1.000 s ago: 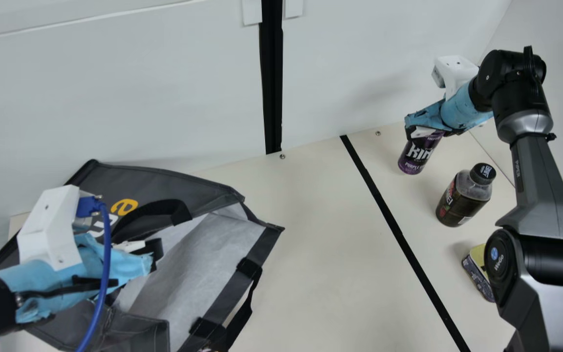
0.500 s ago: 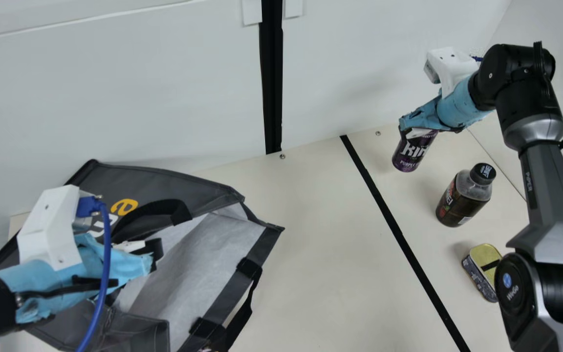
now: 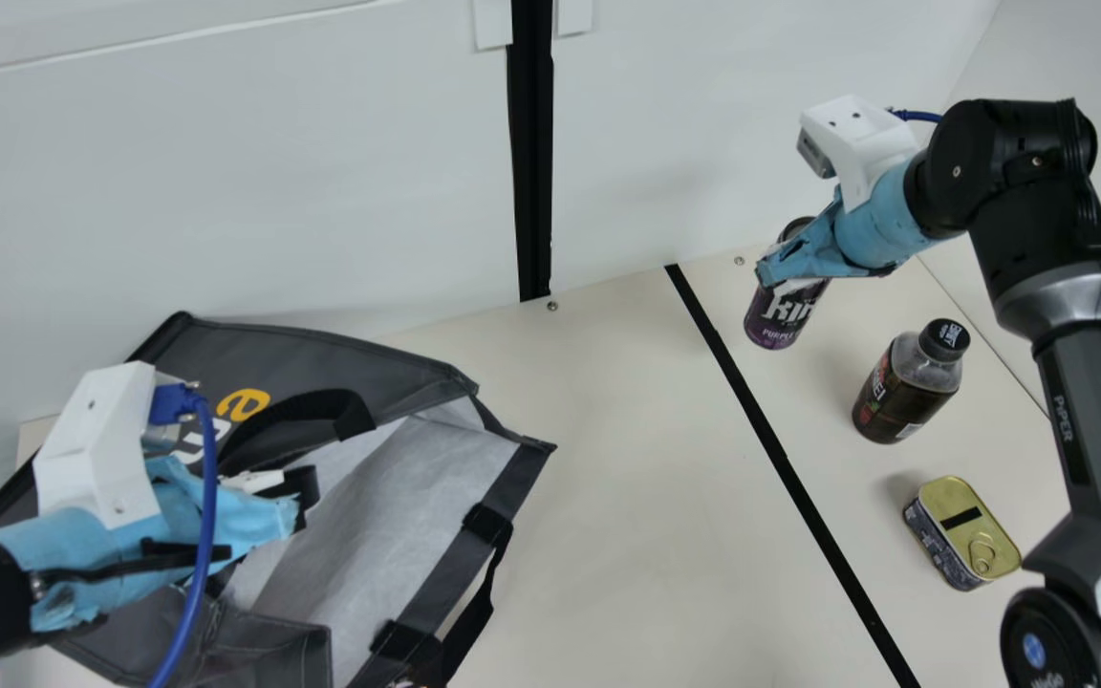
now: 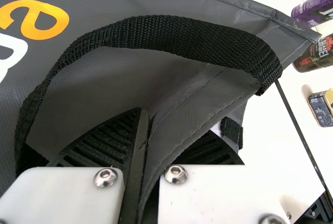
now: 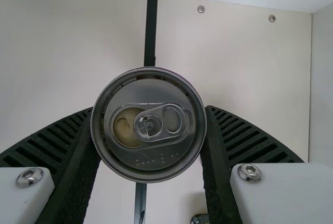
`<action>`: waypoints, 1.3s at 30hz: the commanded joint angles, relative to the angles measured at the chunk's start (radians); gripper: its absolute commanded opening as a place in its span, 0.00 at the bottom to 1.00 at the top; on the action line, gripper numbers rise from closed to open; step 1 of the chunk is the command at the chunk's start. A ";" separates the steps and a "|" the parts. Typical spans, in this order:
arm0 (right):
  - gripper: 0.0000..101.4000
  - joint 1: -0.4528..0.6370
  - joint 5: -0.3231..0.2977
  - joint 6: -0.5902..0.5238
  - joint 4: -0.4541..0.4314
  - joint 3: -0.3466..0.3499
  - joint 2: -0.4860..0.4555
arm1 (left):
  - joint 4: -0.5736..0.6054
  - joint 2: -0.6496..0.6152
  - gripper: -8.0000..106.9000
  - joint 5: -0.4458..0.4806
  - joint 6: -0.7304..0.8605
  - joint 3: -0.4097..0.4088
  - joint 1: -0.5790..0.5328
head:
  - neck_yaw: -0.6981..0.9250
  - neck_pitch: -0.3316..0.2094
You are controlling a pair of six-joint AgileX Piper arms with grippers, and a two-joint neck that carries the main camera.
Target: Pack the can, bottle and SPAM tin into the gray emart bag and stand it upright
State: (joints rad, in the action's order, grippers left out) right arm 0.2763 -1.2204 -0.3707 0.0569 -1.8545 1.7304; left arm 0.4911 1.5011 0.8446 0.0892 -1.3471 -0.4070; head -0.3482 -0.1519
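Can, clasped by fingers of right gripper, was shifted bagward near worktop's far edge; loading judged imminent. Bag pinched by left gripper's fingers.

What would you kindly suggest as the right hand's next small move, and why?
I would probably carry the can toward the mouth of the gray bag: the right hand grips the can from both sides, the left hand pinches the bag's rim, and the bag's pale lining shows through its open mouth.
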 commanded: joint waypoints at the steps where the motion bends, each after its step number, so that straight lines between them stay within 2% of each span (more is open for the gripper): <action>1: 0.00 -0.015 0.000 0.002 -0.004 0.022 -0.023 | 0.000 0.000 0.00 0.000 0.000 0.000 0.000 | -0.001 -0.023; 22: 0.00 -0.167 0.000 -0.023 -0.016 0.197 -0.191 | 0.000 0.000 0.00 0.000 0.000 0.000 0.000 | -0.001 -0.023; 39: 0.00 -0.256 0.000 -0.167 0.081 0.320 -0.274 | 0.000 0.000 0.00 0.000 0.000 0.000 0.000 | -0.001 -0.023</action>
State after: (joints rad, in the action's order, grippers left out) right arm 0.0220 -1.2194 -0.5290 0.1287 -1.5411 1.4587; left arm 0.4911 1.5011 0.8446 0.0892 -1.3471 -0.4070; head -0.3467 -0.1519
